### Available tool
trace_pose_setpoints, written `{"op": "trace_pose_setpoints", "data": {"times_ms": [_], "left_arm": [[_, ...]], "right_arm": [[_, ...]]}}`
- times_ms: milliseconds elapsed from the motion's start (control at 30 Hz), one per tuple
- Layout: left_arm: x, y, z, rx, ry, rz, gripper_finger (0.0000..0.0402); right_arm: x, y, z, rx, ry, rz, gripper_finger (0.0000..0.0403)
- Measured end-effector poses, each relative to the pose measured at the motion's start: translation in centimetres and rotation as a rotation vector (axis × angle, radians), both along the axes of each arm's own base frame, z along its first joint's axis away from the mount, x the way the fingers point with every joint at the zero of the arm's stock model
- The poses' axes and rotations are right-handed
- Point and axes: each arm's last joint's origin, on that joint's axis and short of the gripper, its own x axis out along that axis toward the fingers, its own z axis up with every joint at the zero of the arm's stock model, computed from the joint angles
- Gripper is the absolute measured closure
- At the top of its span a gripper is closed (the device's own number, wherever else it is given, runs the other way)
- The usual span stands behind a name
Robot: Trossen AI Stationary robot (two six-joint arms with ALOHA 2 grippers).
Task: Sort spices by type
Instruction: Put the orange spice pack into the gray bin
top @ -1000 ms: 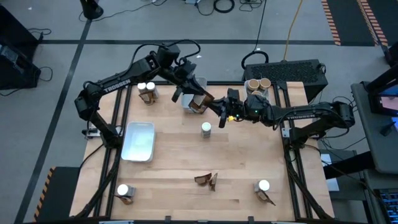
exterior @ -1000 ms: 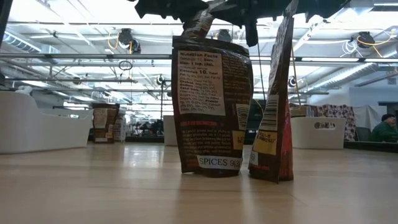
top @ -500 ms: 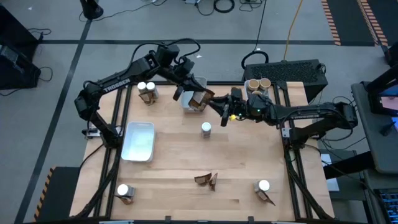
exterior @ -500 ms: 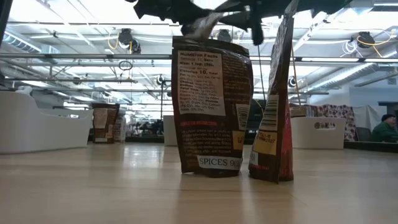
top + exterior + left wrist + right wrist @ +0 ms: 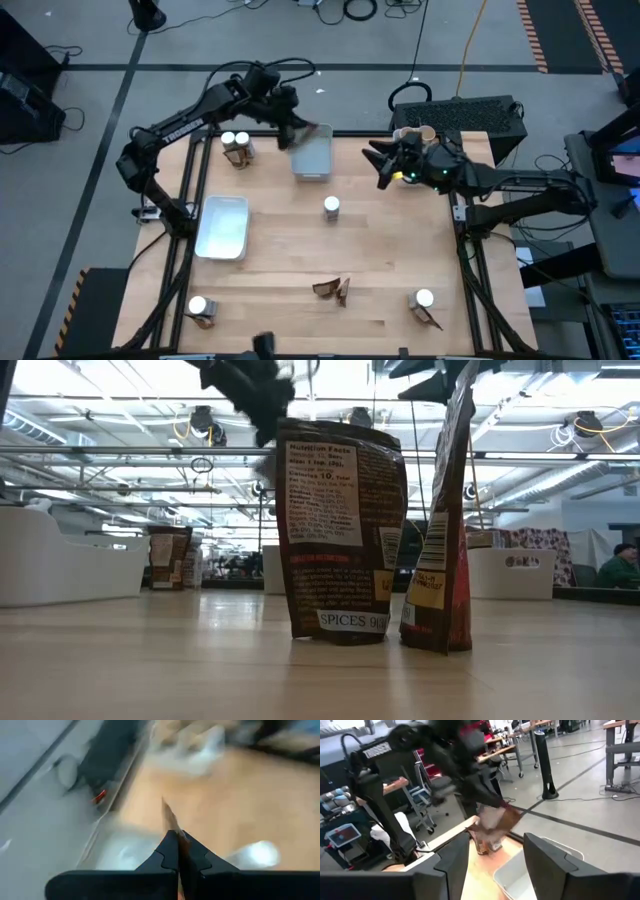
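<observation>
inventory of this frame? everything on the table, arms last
white-capped jars: 5, white caps; two at the far-left corner, one mid-table, one at the near-left corner, one at the near-right corner
tubs: 2, tan tops; far-right corner
packets: 6, dark brown and orange; two near-middle, one by the far-left jars, one near-left, one near-right, one held packet
tray: 1, white; left side
bin: 1, grey; far middle
table: 1, light wood
person: 1, seated, in the room behind
left gripper: shut on the held packet, above the bin
right gripper: open, beside the tubs
</observation>
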Motion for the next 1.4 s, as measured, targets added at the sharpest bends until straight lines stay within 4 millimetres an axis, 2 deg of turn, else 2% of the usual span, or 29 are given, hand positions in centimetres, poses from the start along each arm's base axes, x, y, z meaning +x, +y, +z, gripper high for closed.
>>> {"op": "trace_pose_setpoints", "data": {"times_ms": [67, 133, 167, 267, 300, 367, 400, 433, 533, 600, 767, 867, 967, 1200, 1333, 1400], "left_arm": [[-0.2, 0.0, -0.3, -0.073, -0.04, -0.12, 0.0401], [-0.2, -0.8, 0.5, -0.193, -0.212, -0.382, 0.0401], [0.0, -1.1, 1.0, -0.193, -0.247, -0.416, 0.0401], [0.6, -0.8, 0.8, -0.019, -0.101, -0.118, 0.0401], [0.6, -0.6, 0.4, -0.013, -0.072, -0.108, 0.0401], [0.2, -0.7, 0.2, -0.139, -0.16, -0.309, 0.0401], [0.3, -1.1, 0.6, -0.186, -0.242, -0.427, 0.0401], [0.6, -1.4, 1.2, -0.187, -0.284, -0.466, 0.0401], [0.9, -1.1, 0.9, -0.08, -0.169, -0.248, 0.0401], [0.7, -0.4, 0.3, -0.083, -0.162, -0.257, 0.0401], [0.8, -0.9, 1.0, -0.066, -0.205, -0.283, 0.0401], [0.9, -0.2, 0.5, -0.044, -0.195, -0.236, 0.0401], [1.0, 0.1, 1.1, -0.005, -0.228, -0.217, 0.0401], [2.5, 1.6, -1.5, -0.017, -0.164, -0.153, 0.0401], [3.5, 2.7, -2.4, -0.024, -0.217, -0.181, 0.0401], [3.6, 3.4, -2.2, -0.038, -0.28, -0.169, 0.0401]], "right_arm": [[0.0, 0.0, 0.0, -0.004, 0.001, 0.0, 0.0235], [0.0, 0.0, -0.1, -0.004, 0.008, 0.0, 0.0235], [0.1, 0.0, -0.1, -0.005, 0.01, 0.0, 0.0235], [0.1, 0.0, -0.2, -0.004, 0.014, 0.0, 0.0235], [0.1, 0.0, -0.2, -0.004, 0.013, 0.0, 0.0235], [0.1, 0.0, -0.2, -0.002, 0.012, 0.0, 0.0235], [0.2, 0.0, -0.2, -0.001, 0.013, 0.001, 0.0236], [0.2, 0.0, -0.2, -0.001, 0.014, 0.002, 0.0236], [0.2, 0.0, -0.2, -0.001, 0.013, 0.002, 0.0236], [0.2, 0.0, -0.2, -0.001, 0.014, 0.002, 0.0236], [0.2, 0.0, -0.2, 0.001, 0.012, 0.002, 0.0236], [0.2, 0.0, -0.2, 0.005, 0.01, 0.002, 0.0236], [0.2, 0.0, -0.2, 0.006, 0.01, 0.004, 0.0236], [0.2, 0.0, -0.2, 0.013, 0.006, 0.007, 0.0236], [0.2, 0.0, -0.2, 0.015, 0.005, 0.013, 0.0236], [0.2, 0.1, -0.2, 0.021, 0.003, 0.024, 0.0236]]}}
